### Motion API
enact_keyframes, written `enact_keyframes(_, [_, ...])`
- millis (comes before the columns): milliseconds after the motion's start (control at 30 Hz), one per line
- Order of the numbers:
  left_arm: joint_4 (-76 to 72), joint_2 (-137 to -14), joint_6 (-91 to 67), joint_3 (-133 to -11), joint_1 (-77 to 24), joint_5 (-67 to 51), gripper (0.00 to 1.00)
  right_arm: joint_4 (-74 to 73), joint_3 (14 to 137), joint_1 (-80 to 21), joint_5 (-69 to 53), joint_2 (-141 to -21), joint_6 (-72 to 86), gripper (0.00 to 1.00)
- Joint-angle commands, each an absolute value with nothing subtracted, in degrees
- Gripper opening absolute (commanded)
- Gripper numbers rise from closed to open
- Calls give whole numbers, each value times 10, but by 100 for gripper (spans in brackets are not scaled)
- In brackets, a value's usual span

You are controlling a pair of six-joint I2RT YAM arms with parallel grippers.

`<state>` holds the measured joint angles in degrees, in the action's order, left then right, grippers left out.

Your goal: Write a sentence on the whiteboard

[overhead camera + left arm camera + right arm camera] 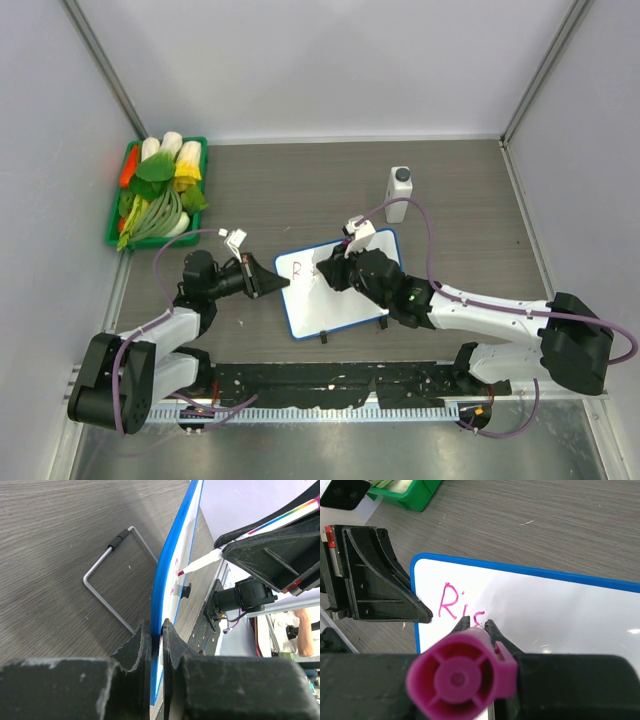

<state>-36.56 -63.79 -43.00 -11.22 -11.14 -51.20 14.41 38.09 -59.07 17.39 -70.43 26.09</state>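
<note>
The whiteboard (350, 300), white with a blue rim (170, 565), lies mid-table between the arms. My left gripper (270, 283) is shut on its left edge, and the left wrist view shows the jaws (156, 627) pinching the blue rim. My right gripper (325, 272) is shut on a pink-capped marker (457, 680) whose pink tip (200, 562) touches the board. The sentence (460, 605) reads "Ric" in pink near the board's top left corner (420, 562). The marker's cap hides the tip in the right wrist view, where the right gripper (477, 625) sits just below the "c".
A green basket (113, 222) of vegetables stands at the back left. A white bottle with a grey cap (399, 193) stands behind the board. A bent wire stand (115, 580) lies on the table beside the board. Walls close in on three sides.
</note>
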Motion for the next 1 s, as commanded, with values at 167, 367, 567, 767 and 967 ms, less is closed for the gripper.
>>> enact_keyframes(167, [-370, -631, -406, -108, -111, -497, 0, 170, 379, -589, 163, -716, 279, 1])
enact_keyframes(367, [-369, -631, -406, -109, -110, -497, 0, 183, 379, -589, 160, -687, 287, 1])
enact_keyframes(567, [-369, -631, -405, -108, -110, -498, 0, 186, 374, -586, 159, -654, 287, 1])
enact_keyframes(767, [-370, -632, -406, -108, -110, -497, 0, 150, 389, -583, 198, -663, 264, 1])
enact_keyframes(967, [-369, -630, -406, -108, -110, -497, 0, 149, 387, -579, 190, -681, 264, 1])
